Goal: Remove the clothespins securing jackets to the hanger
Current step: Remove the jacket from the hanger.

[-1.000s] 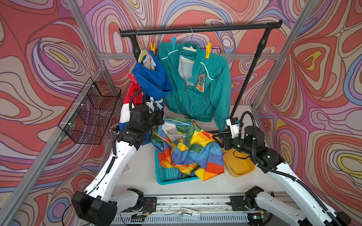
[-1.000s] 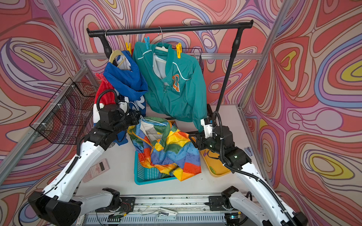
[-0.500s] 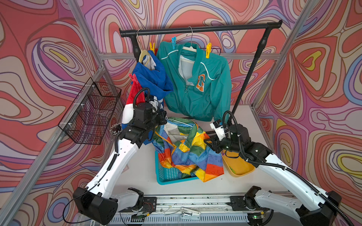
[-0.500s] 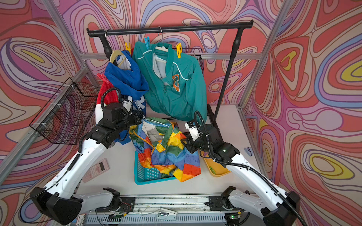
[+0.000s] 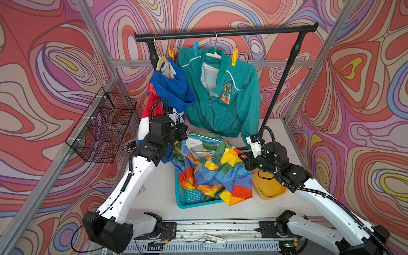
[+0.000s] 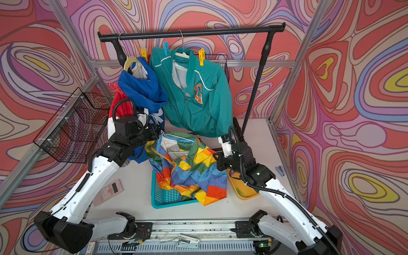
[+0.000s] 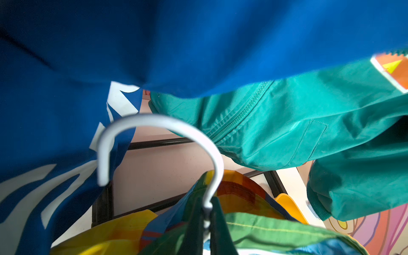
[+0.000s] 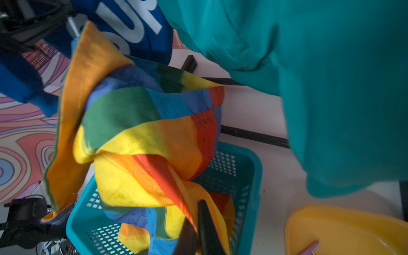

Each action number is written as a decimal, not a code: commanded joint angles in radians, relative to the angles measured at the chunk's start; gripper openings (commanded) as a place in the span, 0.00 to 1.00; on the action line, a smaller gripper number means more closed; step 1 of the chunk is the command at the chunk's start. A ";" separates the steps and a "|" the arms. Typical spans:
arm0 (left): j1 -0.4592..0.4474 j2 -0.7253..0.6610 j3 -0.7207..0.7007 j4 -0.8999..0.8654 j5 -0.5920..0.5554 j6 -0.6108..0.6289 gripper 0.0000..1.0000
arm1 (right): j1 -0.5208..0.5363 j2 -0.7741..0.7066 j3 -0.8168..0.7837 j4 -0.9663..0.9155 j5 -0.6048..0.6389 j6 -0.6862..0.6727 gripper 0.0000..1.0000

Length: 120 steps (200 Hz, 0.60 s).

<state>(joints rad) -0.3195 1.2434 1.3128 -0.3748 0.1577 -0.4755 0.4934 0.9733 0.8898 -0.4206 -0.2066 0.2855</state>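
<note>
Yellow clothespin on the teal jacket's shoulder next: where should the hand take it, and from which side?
Pinch the two free upper tails of the yellow clothespin. It stands nearly upright, its biting end down on the shoulder of the teal jacket, tails clear above the fabric and below the rail. Come in from the front, probably level with the tails, then squeeze and lift.

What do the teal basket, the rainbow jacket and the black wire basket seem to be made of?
Teal basket: moulded plastic, slightly glossy; walls pierced with even slots. Rainbow jacket: thin synthetic weave, probably nylon or polyester; faint sheen, crisp folds. Black wire basket: likely coated metal wire; thin rigid mesh grid.
</note>
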 commanded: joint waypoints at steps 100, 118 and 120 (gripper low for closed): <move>0.109 -0.092 -0.069 0.047 0.089 -0.050 0.00 | -0.100 -0.017 -0.145 0.135 -0.129 0.234 0.00; 0.139 -0.094 -0.078 0.056 0.131 -0.067 0.00 | -0.146 -0.022 -0.175 0.166 -0.196 0.266 0.00; 0.142 -0.094 -0.079 0.056 0.133 -0.069 0.00 | -0.151 -0.022 -0.177 0.169 -0.205 0.270 0.00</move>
<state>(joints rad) -0.2291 1.1805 1.2392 -0.3817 0.2749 -0.4995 0.3985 0.9627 0.7582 -0.2543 -0.3702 0.5037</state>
